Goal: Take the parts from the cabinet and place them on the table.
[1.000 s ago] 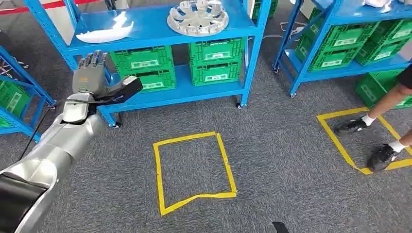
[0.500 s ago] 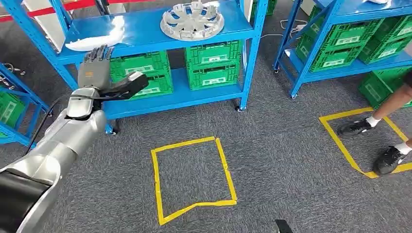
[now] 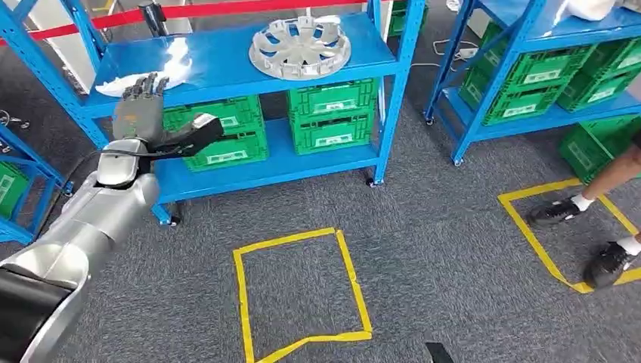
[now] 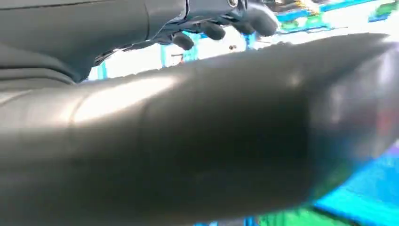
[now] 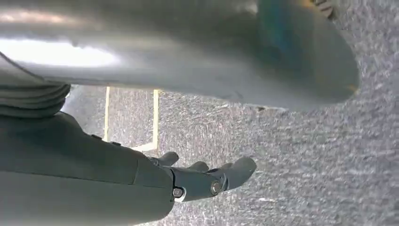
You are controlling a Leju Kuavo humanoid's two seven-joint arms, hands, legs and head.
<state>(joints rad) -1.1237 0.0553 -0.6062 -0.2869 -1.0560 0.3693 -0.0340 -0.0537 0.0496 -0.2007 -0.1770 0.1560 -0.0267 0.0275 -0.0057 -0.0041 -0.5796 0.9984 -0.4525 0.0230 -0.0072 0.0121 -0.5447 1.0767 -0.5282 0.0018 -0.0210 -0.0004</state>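
A silver wheel cover [image 3: 300, 47] lies on the top shelf of the blue cabinet [image 3: 227, 57]. A white curved part [image 3: 143, 74] lies at that shelf's left end. My left hand [image 3: 143, 121] is raised in front of the cabinet, just below the white part, with its fingers spread, its thumb out to the side and nothing in it. In the left wrist view its thick thumb [image 4: 197, 136] covers most of the picture, with the dark fingers [image 4: 211, 23] beyond. My right hand [image 5: 202, 176] hangs over the grey carpet, fingers loosely extended and holding nothing.
Green crates [image 3: 329, 106] fill the cabinet's lower shelves. A second blue rack [image 3: 544, 45] with green crates stands at the right. Yellow tape squares [image 3: 298, 291] mark the carpet. A person's feet [image 3: 582, 227] stand at the right-hand square. Red barrier tape [image 3: 227, 9] runs behind.
The whole picture has shifted, so the camera has moved and the cabinet now sits lower and fuller in view. My left hand stays raised and empty before the shelf.
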